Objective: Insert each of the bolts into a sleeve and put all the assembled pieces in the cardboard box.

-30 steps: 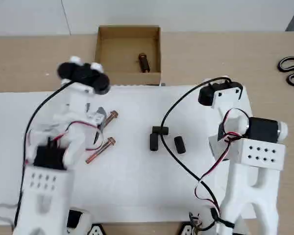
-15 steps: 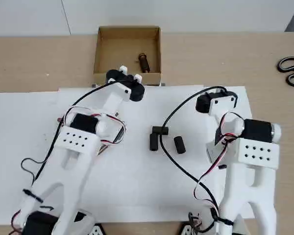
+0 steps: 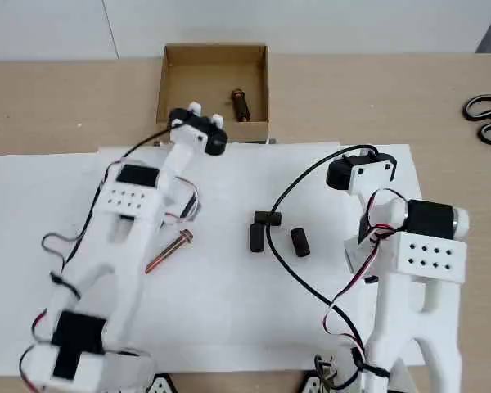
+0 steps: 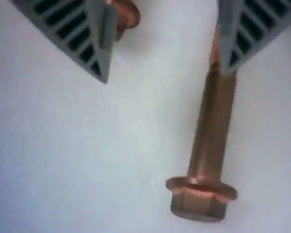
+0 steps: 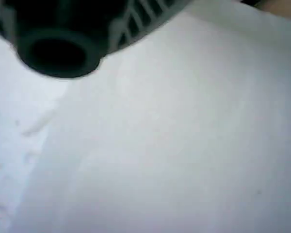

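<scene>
My left gripper (image 4: 160,43) is open just above the white sheet, its grey fingers (image 4: 82,34) standing apart. One finger overlaps the shaft of a copper bolt (image 4: 211,145), whose head points away from it. The other finger hides most of a second copper piece (image 4: 127,14). In the high view my left arm (image 3: 131,205) stretches toward the cardboard box (image 3: 170,82), with one bolt (image 3: 168,251) lying free beside it. Three black sleeves (image 3: 268,219) (image 3: 256,237) (image 3: 300,242) lie mid-sheet. My right gripper (image 5: 87,43) is shut on a black sleeve (image 5: 58,53) over bare sheet.
The box holds one assembled piece (image 3: 240,104) near its right wall. Black scissors (image 3: 489,119) lie on the wooden table at the far right. The white sheet (image 3: 229,311) has free room along its front half. A black cable (image 3: 290,262) runs across it by the sleeves.
My left arm has unfolded and stretched forward to the right, toward the box, and now covers the upper bolt. The right arm has shifted only slightly.
</scene>
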